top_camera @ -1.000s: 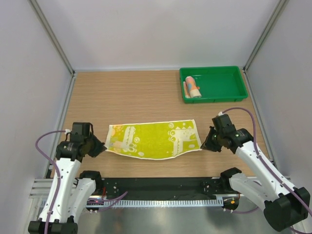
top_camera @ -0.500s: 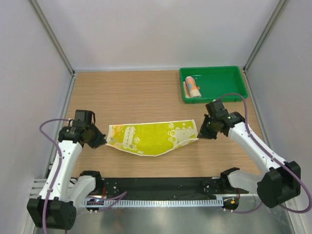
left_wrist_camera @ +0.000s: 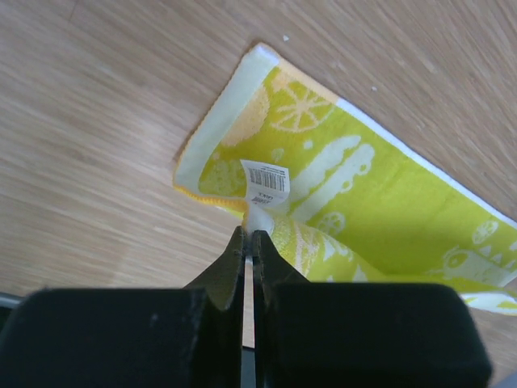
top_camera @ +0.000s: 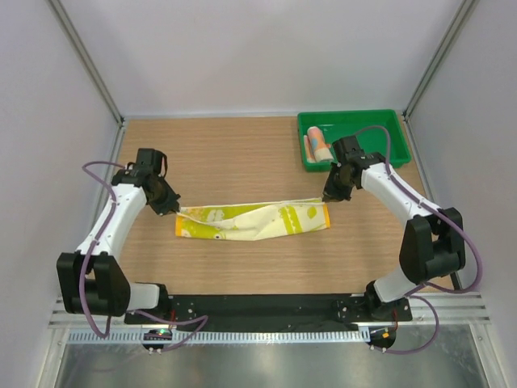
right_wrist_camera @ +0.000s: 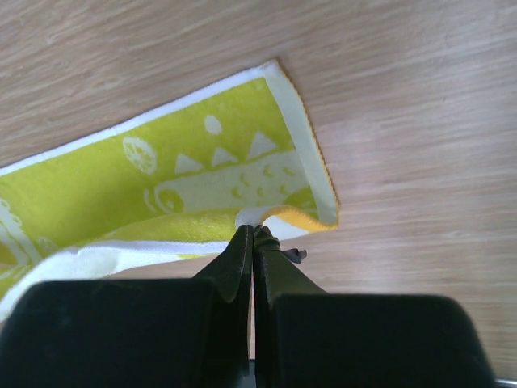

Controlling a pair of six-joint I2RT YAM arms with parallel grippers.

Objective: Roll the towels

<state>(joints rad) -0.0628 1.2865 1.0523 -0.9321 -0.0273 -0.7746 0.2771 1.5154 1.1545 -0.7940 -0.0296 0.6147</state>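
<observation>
Black fingers of the left pincer (top_camera: 172, 208) are clenched on the left end of the yellow towel (top_camera: 250, 221). In the wrist view the two tips press together with a raised corner of cloth caught between them. A white barcode label (left_wrist_camera: 265, 179) sits just beyond the tips. The left arm reaches from its base at the near left edge up along the left side of the table (top_camera: 242, 153). It bends inward at the wrist, so the pincer points rightward and down at the cloth.

From this pincer the towel runs to the right as a long narrow strip. It is partly doubled over along its length and lies on the wood, with the held edge lifted a little.

At the strip's right end the right pincer (top_camera: 326, 196) is clamped tight on the cloth's corner edge. The right arm rises from the near right base with its elbow out toward the right wall, and its forearm angles back leftward. Just behind that pincer a green tray (top_camera: 380, 149) holds the rolled towel (top_camera: 320, 145), a short light blue and orange-pink roll at the tray's left end.
</observation>
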